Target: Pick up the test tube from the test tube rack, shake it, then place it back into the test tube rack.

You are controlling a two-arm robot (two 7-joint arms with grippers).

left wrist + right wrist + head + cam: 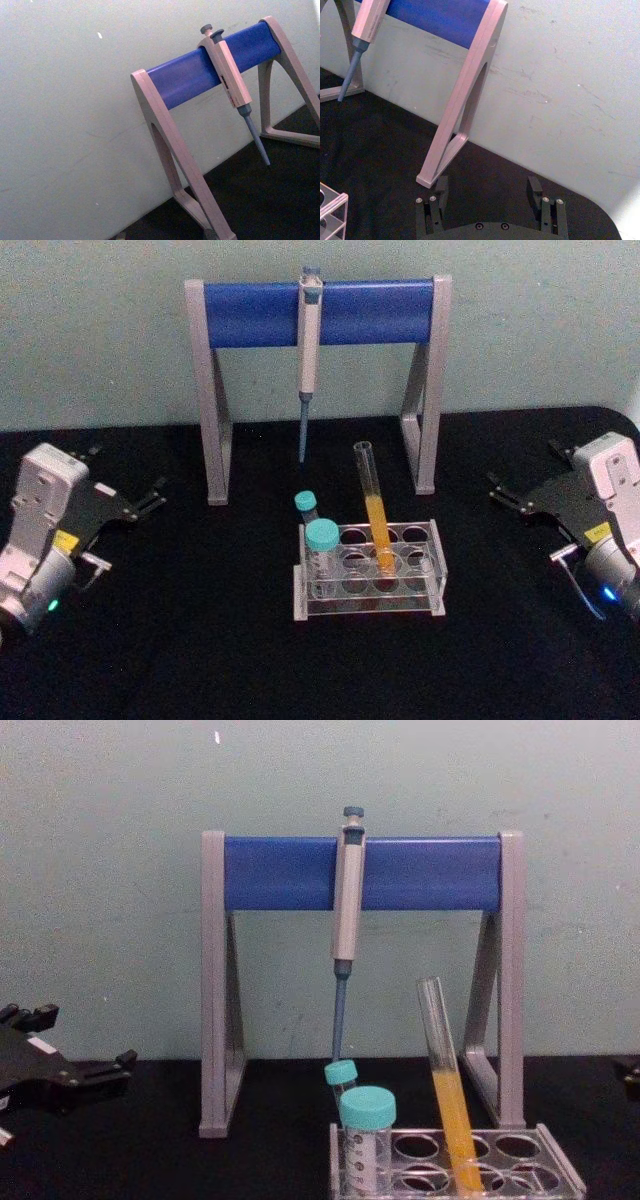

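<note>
Tube point(374, 508) leans in rack point(437, 552), untouched. Left gripper point(130, 476) and right gripper point(524, 472) sit released, parked wide apart, leaving reach room.

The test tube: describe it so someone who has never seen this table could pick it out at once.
At the back of the black table stands a grey-and-blue pipette stand; in front of it sits a low clear rack. The test tube leans in it: long, uncapped glass with orange-yellow liquid, unlike the two short teal-capped tubes at the rack's left end.
</note>
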